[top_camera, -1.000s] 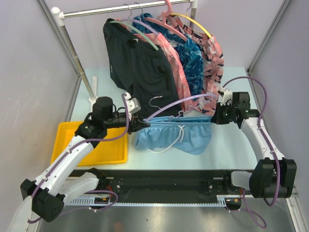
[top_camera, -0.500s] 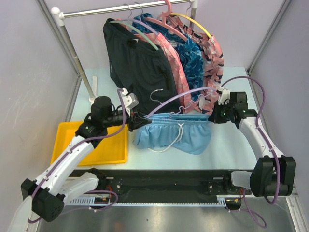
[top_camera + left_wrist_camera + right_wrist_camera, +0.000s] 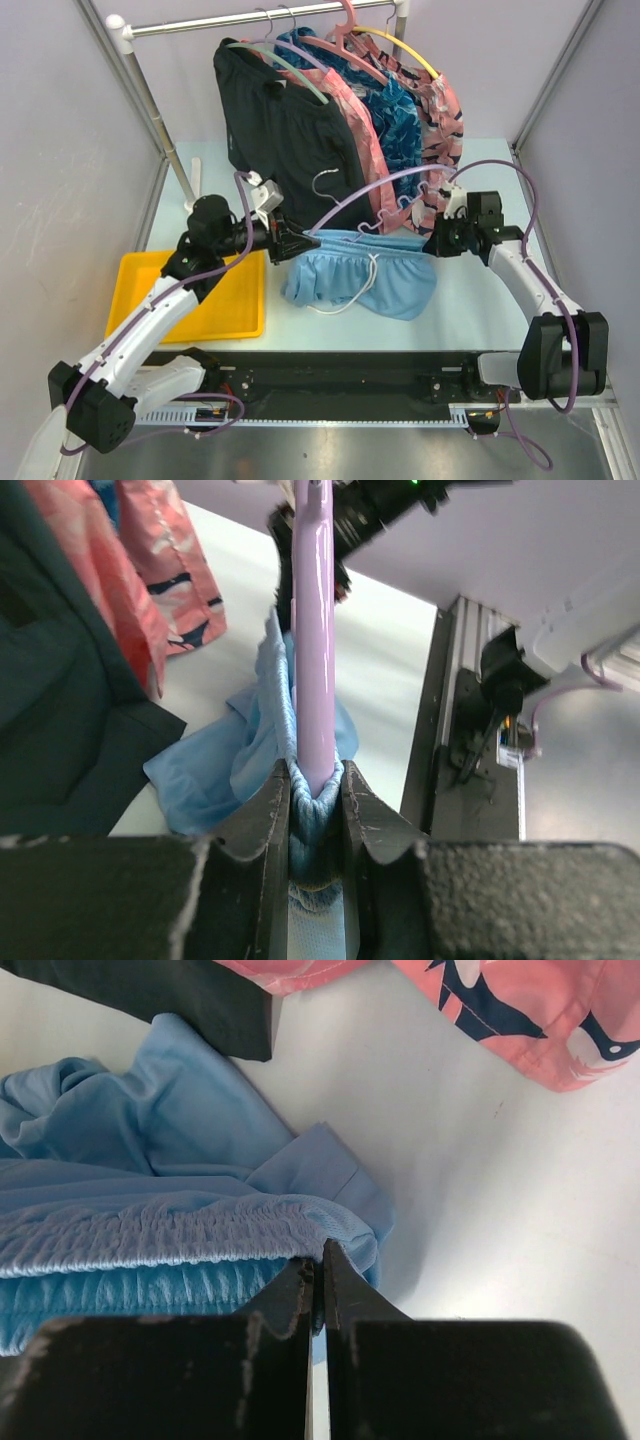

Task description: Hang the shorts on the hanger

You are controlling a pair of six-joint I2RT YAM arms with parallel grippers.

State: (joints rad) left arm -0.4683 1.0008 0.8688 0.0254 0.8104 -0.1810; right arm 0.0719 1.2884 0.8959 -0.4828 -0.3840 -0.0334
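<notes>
The sky-blue shorts (image 3: 385,285) are found between the two arms, their legs spread on the pale table (image 3: 480,300) and their gathered waistband lifted toward the lavender hanger (image 3: 312,630). The left gripper (image 3: 315,780) is seen with its jaws only narrowly parted, clamped on the near end of the hanger with the waistband wrapped over that end. The right gripper (image 3: 318,1265) is fully closed at the opposite end of the waistband; a thin fold of elastic appears to be pinched there, though the hold is too slight to be confirmed. The step in hand is judged to be stretching the waistband over the hanger's far end. It would best be done with the left hold kept firm as an anchor, and the right end drawn outward along the line of the bar rather than upward, so that the hanger is not twisted. The white drawstring (image 3: 372,275) should be kept from snagging, and the hanging black shorts (image 3: 270,120) left undisturbed.
</notes>
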